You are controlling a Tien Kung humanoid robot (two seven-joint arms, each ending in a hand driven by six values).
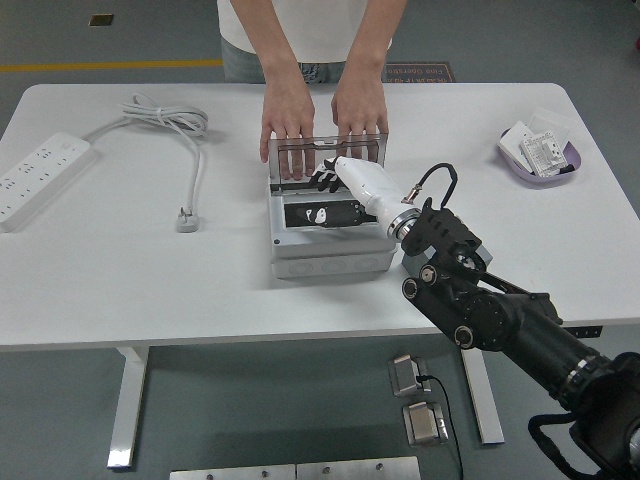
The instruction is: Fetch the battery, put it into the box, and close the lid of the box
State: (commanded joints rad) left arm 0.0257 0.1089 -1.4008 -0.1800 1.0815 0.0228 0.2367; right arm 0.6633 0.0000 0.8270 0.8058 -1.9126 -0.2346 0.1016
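A grey box stands open at the table's middle. An orange battery lies inside it, out of sight. My right hand, white with black fingers, hovers over the box's back edge just above the battery, fingers spread and holding nothing. A person at the far side rests both hands on the clear lid and holds it upright. My left arm is out of view.
A white power strip lies at the far left, its cable and plug trailing toward the box. A purple tray with white parts sits at the back right. My right forearm crosses the table's near edge.
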